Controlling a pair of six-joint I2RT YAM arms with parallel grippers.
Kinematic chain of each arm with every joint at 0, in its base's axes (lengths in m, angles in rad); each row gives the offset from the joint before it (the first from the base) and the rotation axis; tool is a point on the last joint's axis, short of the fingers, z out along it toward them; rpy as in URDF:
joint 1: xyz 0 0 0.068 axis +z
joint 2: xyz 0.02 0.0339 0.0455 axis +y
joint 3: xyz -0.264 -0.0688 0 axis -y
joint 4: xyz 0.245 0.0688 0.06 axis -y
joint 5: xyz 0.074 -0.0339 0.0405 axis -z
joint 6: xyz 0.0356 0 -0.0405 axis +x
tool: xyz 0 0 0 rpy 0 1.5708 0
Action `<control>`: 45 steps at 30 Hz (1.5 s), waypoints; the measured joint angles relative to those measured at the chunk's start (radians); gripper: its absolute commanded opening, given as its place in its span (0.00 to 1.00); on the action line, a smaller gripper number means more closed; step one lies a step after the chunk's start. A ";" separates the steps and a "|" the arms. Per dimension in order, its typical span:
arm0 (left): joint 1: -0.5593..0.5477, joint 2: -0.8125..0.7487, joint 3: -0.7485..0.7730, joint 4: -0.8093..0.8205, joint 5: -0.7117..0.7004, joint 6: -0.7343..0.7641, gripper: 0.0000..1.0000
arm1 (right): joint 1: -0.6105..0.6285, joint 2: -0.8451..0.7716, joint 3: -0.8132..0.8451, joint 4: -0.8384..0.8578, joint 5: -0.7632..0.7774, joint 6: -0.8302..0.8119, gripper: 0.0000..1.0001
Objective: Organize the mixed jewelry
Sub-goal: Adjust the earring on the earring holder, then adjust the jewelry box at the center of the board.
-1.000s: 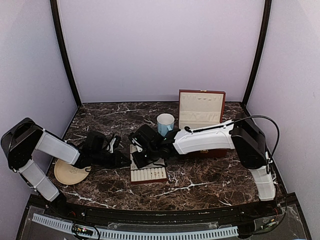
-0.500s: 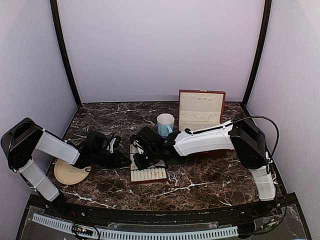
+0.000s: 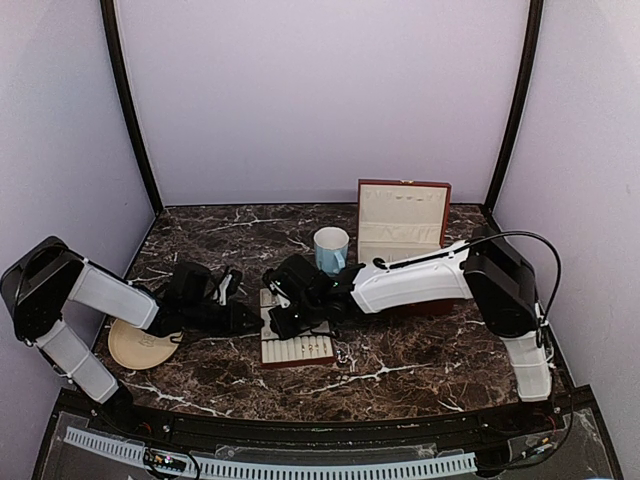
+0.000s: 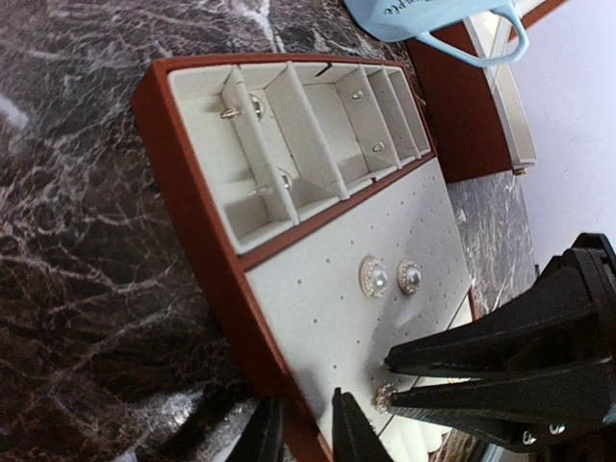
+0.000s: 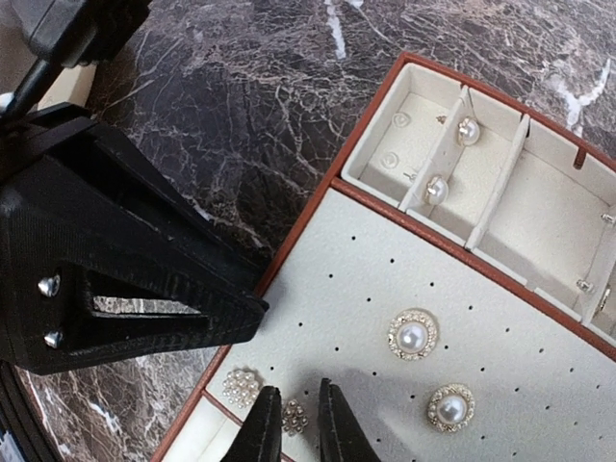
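R gripper (image 5: 296,425) low over tray (image 5: 539,289), jaws a hair apart w/ small sparkly stud (image 5: 294,417) between the tips. Can't tell if pinched or let go. Second cluster stud (image 5: 243,386) just beside it, at panel edge. Two pearl studs (image 5: 413,335) w/ sparkly halos sit mid-panel, apart. Smaller pearls (image 5: 469,130) in the slotted bins. L gripper (image 4: 304,422) straddles tray rim, narrow gap, grip unclear.
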 measured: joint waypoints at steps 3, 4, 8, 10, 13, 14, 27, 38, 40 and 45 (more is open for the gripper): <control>0.000 -0.027 0.007 -0.004 -0.008 0.012 0.46 | -0.002 -0.010 -0.003 -0.003 0.003 -0.001 0.41; 0.000 -0.038 0.016 -0.008 -0.016 0.014 0.51 | -0.003 -0.015 -0.002 -0.005 0.003 -0.001 0.46; 0.000 -0.104 0.056 -0.020 -0.062 0.038 0.58 | -0.013 -0.057 -0.010 -0.011 0.003 -0.002 0.55; 0.000 -0.147 0.080 -0.029 -0.092 0.055 0.58 | -0.025 -0.108 -0.039 -0.005 0.002 0.000 0.57; 0.000 -0.206 0.118 -0.056 -0.133 0.087 0.58 | -0.054 -0.222 -0.105 0.011 0.003 0.001 0.60; 0.000 -0.224 0.127 -0.067 -0.148 0.100 0.58 | -0.063 -0.252 -0.123 0.021 0.004 0.000 0.61; 0.005 -0.417 0.150 -0.291 -0.306 0.160 0.68 | -0.162 -0.515 -0.397 0.076 0.055 0.002 0.70; 0.106 -0.471 0.225 -0.525 -0.296 0.187 0.74 | -0.246 -0.666 -0.547 0.075 0.080 0.020 0.66; 0.163 -0.470 0.278 -0.573 -0.264 0.217 0.74 | -0.251 -0.690 -0.584 0.067 0.087 0.026 0.63; 0.348 -0.470 0.402 -0.649 -0.186 0.291 0.75 | -0.251 -0.780 -0.693 0.032 0.097 0.068 0.58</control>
